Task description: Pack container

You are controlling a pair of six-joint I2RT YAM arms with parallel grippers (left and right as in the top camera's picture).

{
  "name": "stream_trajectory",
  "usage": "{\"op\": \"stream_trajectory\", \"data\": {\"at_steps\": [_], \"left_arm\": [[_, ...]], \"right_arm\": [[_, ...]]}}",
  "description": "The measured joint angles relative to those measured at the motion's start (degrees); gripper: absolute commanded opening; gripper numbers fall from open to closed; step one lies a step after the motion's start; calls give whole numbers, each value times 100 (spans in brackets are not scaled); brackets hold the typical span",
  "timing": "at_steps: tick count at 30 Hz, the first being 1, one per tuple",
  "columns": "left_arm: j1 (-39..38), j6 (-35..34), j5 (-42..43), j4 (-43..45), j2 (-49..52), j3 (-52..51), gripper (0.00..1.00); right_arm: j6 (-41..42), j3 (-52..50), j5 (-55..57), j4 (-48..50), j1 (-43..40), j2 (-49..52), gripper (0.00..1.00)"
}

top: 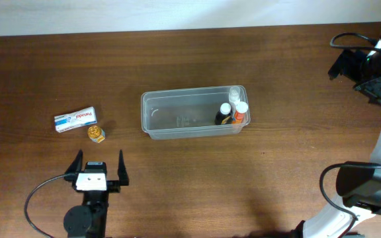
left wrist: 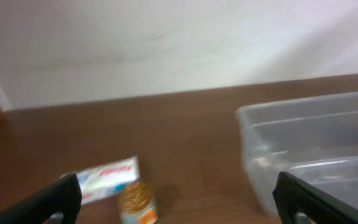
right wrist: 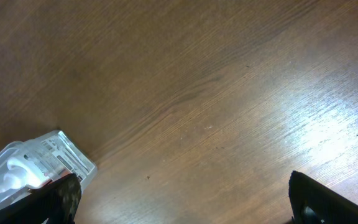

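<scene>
The clear plastic container stands mid-table and holds three small bottles at its right end: a dark one, an orange one and a clear one. A white medicine box and a small gold-capped bottle lie on the table to its left. My left gripper is open and empty, just in front of the bottle. The left wrist view shows the box, the bottle and the container beyond the jaws. My right gripper is open and empty at the far right.
The right wrist view shows bare wood between the jaws and the container's corner at the lower left. The table's back edge meets a white wall. Cables run from both arms.
</scene>
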Motion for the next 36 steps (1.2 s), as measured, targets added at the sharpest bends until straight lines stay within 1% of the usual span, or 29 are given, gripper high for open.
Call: {"op": "stream_trajectory", "data": {"at_steps": [3,6,9,12,15,16,18,19,22,23,24,27,30,33,36], "left_arm": [[0,-7,568,122,-2,33,99],[0,-127,905,-284,52,328,99],[0,-164,1073,-780,415,1099,99],[9,-59,1141,-1320,1209,2317,99],[92,33,1196,-2179,2295,3748,99],[129,61,1211,-2524,2669,4205,99],[219,107,1235,-3556,3626,5337,99],[238,107,1237,-3877,3998,5764,99],[278,111,1252,-5263,5340,7344,99],[278,114,1270,-5534,5641,7698,99],[278,127,1327,-6028,6078,8214,99],[278,125,1445,-6585,6773,9023,99],[278,122,1585,-6763,7180,9403,99],[278,127,1692,-6933,7416,9438,99],[278,125,1681,-6883,7637,9440,99]], "right_arm": [[-2,0,0,2,0,0,98],[0,0,2,4,0,0,98],[0,0,2,7,0,0,98],[0,0,0,0,0,0,98],[-4,0,0,7,0,0,98],[0,0,0,4,0,0,98],[-2,0,2,4,0,0,98],[0,0,0,2,0,0,98],[0,0,2,7,0,0,98],[0,0,0,7,0,0,98],[0,0,2,9,0,0,98],[-2,0,0,11,0,0,98],[0,0,0,9,0,0,98],[-2,0,0,9,0,0,98],[-2,0,2,9,0,0,98]]}}
